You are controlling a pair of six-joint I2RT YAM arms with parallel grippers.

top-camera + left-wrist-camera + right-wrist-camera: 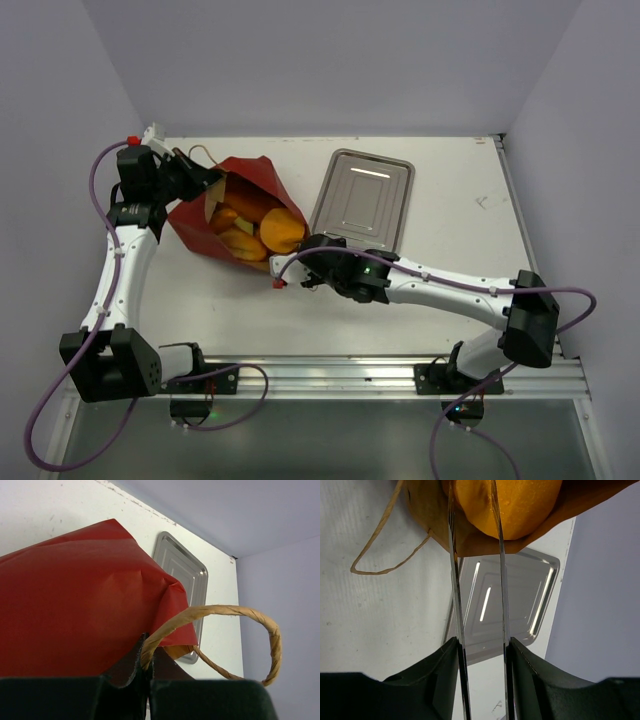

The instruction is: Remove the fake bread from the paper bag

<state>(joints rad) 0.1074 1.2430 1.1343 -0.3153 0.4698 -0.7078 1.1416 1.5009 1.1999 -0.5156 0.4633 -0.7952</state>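
The paper bag (pixel 250 172) lies on its side at the back left, red outside, its mouth toward the tray. Several golden-orange fake bread pieces (pixel 240 242) show in its mouth, a round bun (pixel 283 230) foremost. My left gripper (pixel 205 180) is shut on the bag's cord handle (pixel 225 611), with the red bag wall (pixel 75 595) just beyond the gripper (pixel 145 652). My right gripper (pixel 287 262) is at the bag's mouth. Its thin metal fingers (pixel 454 580) stand apart across the bun (pixel 520 510); their tips run off the frame's top.
A rectangular metal tray (pixel 365 200) lies just right of the bag; it also shows in the left wrist view (pixel 187 575) and the right wrist view (pixel 515 605). A second cord handle (pixel 385 545) hangs from the bag's rim. Walls close the table's back and sides.
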